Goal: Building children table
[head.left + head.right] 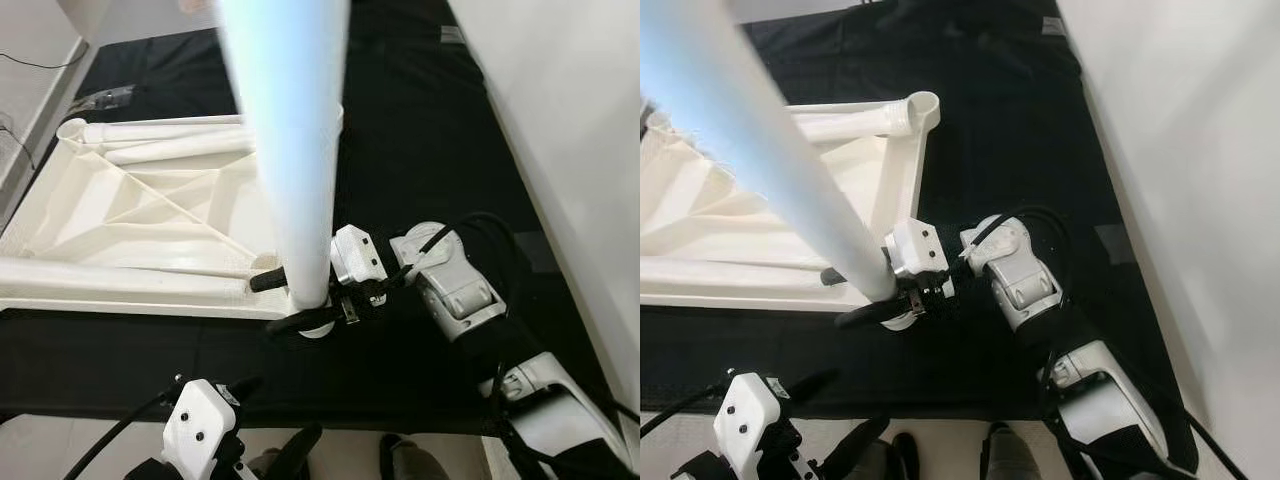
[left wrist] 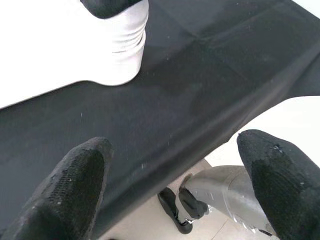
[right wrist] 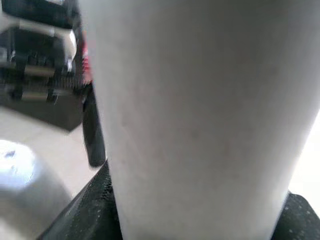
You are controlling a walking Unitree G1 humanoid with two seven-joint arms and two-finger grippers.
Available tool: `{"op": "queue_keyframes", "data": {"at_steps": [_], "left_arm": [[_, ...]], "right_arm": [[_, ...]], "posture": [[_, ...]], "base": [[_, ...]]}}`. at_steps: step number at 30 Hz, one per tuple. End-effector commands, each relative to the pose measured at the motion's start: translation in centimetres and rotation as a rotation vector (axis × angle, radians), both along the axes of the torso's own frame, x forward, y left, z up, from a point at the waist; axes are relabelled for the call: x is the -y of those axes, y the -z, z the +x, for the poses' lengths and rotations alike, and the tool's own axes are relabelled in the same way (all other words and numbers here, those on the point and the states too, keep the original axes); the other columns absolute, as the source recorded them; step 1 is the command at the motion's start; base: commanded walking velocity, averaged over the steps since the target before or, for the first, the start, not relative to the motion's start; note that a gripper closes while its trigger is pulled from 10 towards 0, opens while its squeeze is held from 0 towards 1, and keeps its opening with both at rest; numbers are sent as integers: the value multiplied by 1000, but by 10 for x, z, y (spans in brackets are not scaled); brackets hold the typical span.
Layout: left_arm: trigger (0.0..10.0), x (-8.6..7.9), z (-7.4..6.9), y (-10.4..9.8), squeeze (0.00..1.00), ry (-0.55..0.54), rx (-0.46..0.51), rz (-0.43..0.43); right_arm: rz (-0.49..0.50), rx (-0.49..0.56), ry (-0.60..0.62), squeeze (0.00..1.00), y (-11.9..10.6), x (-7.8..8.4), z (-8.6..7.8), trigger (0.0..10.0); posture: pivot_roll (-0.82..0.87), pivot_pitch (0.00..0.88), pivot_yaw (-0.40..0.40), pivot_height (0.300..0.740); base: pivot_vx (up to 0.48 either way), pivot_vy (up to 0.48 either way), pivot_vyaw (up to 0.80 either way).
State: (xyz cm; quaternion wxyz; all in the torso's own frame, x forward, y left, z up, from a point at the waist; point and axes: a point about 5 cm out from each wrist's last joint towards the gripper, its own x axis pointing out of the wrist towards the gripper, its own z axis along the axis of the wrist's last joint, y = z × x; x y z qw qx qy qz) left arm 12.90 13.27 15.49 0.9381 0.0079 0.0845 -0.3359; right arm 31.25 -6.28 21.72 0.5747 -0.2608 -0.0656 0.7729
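At centre frame my right gripper [image 1: 300,300] pinches the long white plastic table leg [image 1: 295,150], upright at the near corner socket of the overturned white ribbed tabletop [image 1: 150,215] on the black mat [image 1: 430,130]. My left gripper [image 2: 175,175] hangs spread, idle, lower left. Other legs lie loose on the tabletop, so I judge most remains.

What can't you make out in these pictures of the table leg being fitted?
- Leg top: cut off by the upper edge in both eye views.
- Leg's foot inside the tabletop corner socket: hidden by the right gripper.
- Right wrist view: leg fills it, blurred.
- Left gripper: open over black mat.
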Motion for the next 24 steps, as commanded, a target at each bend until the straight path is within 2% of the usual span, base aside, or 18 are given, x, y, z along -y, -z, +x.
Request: {"op": "queue_keyframes", "data": {"at_steps": [1,6,9,11,21,24], "left_arm": [[10000,-3,-3,5,0,4,-28,32],[10000,-3,-4,4,0,6,-29,30],[10000,-2,-6,3,0,4,-32,28],[10000,-2,-10,1,0,1,-37,24],[10000,-2,-17,-2,0,-2,-57,18],[10000,-2,-17,-2,0,-2,-57,18]], "right_arm": [[-264,-195,93,0,49,30,7,10000],[-269,-239,58,0,36,32,14,10000],[-233,-282,56,0,25,30,21,10000],[-148,-330,49,0,14,25,25,10000],[-45,-387,44,0,9,19,30,10000],[-45,-387,44,0,9,19,30,10000]], "posture": [[41,299,97,740],[46,312,94,740],[54,319,90,740],[70,335,88,740],[89,363,99,740],[89,363,99,740]], "base": [[0,0,0],[0,0,0],[0,0,0],[0,0,0],[0,0,0],[0,0,0]]}}
